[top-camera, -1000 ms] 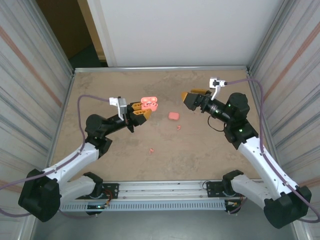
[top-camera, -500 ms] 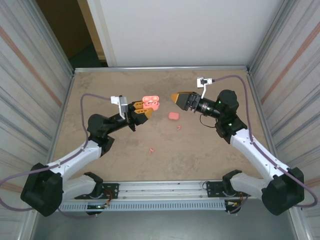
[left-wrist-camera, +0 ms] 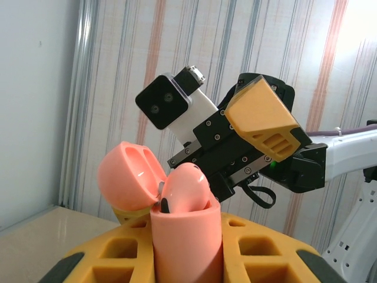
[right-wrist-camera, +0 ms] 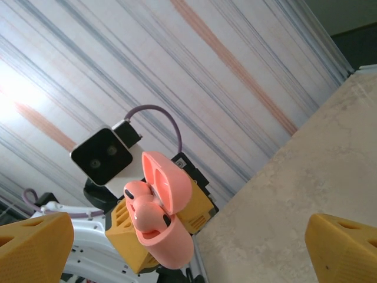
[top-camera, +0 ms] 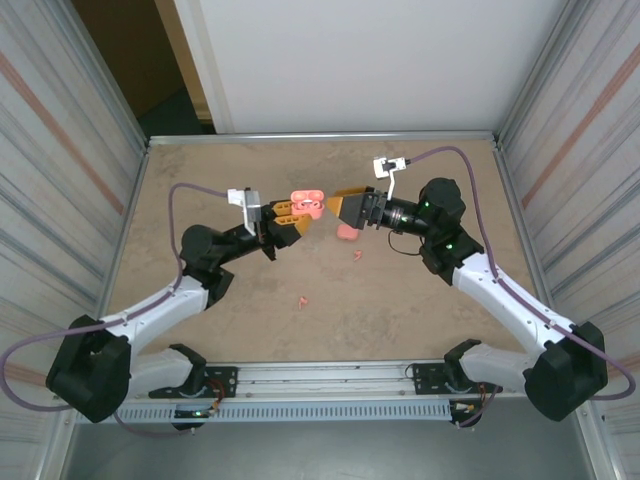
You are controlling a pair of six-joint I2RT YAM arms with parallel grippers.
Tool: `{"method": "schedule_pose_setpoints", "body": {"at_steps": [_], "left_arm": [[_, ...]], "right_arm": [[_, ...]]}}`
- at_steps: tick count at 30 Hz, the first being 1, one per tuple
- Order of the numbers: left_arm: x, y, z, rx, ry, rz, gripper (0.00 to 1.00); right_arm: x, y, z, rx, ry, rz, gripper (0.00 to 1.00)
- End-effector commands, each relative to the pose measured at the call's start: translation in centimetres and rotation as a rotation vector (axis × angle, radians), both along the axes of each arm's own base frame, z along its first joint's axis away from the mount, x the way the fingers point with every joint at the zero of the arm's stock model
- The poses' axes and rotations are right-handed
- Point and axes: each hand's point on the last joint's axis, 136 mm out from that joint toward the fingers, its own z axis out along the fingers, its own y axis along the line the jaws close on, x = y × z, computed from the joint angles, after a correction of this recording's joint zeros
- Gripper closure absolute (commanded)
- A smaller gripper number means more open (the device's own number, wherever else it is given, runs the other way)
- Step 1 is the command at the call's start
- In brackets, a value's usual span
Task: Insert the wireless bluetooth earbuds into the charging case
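Note:
My left gripper [top-camera: 291,216] is shut on the body of a pink charging case [top-camera: 307,203], held up above the table with its lid open. In the left wrist view the case [left-wrist-camera: 185,242] stands between the yellow fingers [left-wrist-camera: 112,259], with an earbud [left-wrist-camera: 185,186] seated in it beside the raised lid [left-wrist-camera: 125,175]. The right wrist view shows two earbuds [right-wrist-camera: 144,209] poking out of the case [right-wrist-camera: 168,247]. My right gripper [top-camera: 343,208] is open, just right of the case, with nothing between its fingers [right-wrist-camera: 35,247]. Loose earbuds [top-camera: 357,256] [top-camera: 302,300] lie on the table.
A second, closed pink case [top-camera: 347,233] lies on the tan table [top-camera: 230,300] just below the right gripper. Striped walls [top-camera: 60,180] close in both sides, and a white panel [top-camera: 350,60] stands at the back.
My right gripper has swung left across the table until it sits close to the held case. The left gripper has moved the case slightly to the right.

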Motion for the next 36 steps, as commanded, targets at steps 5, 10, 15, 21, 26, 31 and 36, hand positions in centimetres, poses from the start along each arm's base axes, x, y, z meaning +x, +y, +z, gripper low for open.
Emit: {"method": "schedule_pose_setpoints", "body": {"at_steps": [5,10,15,21,26,31,36], "left_arm": [[-0.8,-0.3,2.2,-0.042,-0.062,-0.036,1.00],[-0.7,-0.5,2.0,-0.040,-0.057,-0.041,1.00],[-0.5,-0.7,1.8,-0.039,-0.050,-0.043,1.00],[-0.2,-1.0,1.6,-0.036,-0.041,-0.047,1.00],[0.0,-1.2,1.5,-0.033,-0.035,-0.051,1.00],[0.1,-1.4,1.3,-0.028,-0.029,-0.055,1.00],[0.2,-1.5,1.1,-0.025,-0.025,-0.057,1.00]], "right_arm": [[-1.4,0.9,2.6,0.028,-0.095,0.066,0.01],[-1.9,1.6,2.9,0.030,-0.107,0.098,0.01],[-2.4,2.0,3.3,0.032,-0.119,0.121,0.01],[-2.8,2.4,3.6,0.033,-0.131,0.139,0.01],[-2.8,2.5,3.7,0.033,-0.136,0.142,0.01],[-2.9,2.7,3.9,0.035,-0.142,0.150,0.01],[-3.0,2.8,4.1,0.036,-0.149,0.157,0.01]]}}
